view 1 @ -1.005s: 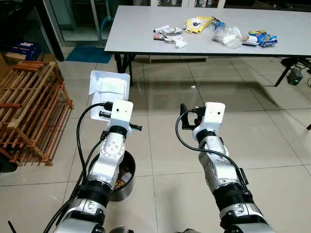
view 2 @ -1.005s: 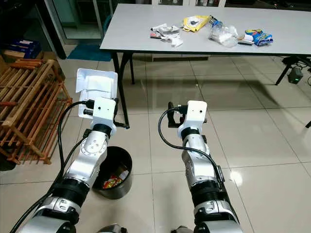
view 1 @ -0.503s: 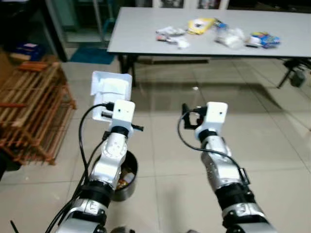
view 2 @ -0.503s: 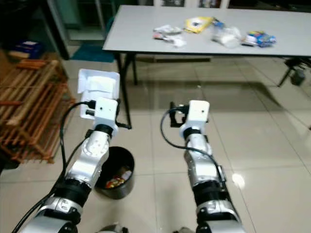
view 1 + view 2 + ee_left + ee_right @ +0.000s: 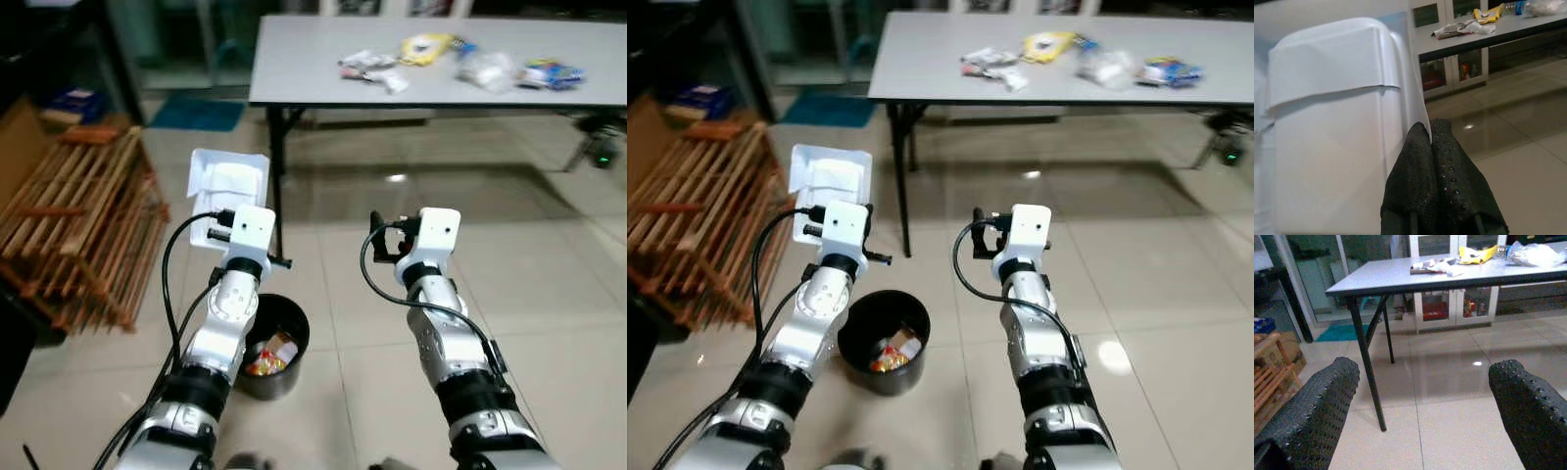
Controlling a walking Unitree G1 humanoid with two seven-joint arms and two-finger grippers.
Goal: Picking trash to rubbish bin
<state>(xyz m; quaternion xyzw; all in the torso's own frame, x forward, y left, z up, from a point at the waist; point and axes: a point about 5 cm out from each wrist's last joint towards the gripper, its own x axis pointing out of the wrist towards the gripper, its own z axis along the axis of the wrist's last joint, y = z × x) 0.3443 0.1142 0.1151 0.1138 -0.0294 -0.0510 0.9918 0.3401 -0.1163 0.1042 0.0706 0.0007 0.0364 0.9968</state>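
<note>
The left gripper point(image 5: 1436, 147) is clenched, its two black fingers pressed together on the edge of a white foam tray point(image 5: 227, 186), which is held raised in front of the left arm. The tray is pinched at one rim only, so most of it hangs unsupported beyond the fingers. The right gripper point(image 5: 1422, 401) is spread wide and holds nothing; it is raised beside the left arm over the bare floor.

A black bin point(image 5: 884, 340) stands on the floor tiles below the left forearm. The tray is held ahead of the bin's mouth rather than over it. Were the tray let go here, it is judged likely to land on the floor short of the bin. Being light and broad, it could also catch on the bin's rim and tip out, or slip from so narrow a pinch.

Inside the bin, several pieces of coloured wrapper are seen at the bottom; their kind cannot be told. More trash point(image 5: 460, 64) lies on the grey table point(image 5: 304, 69), well apart from both grippers. A wooden rack point(image 5: 78, 225) stands near the bin.
</note>
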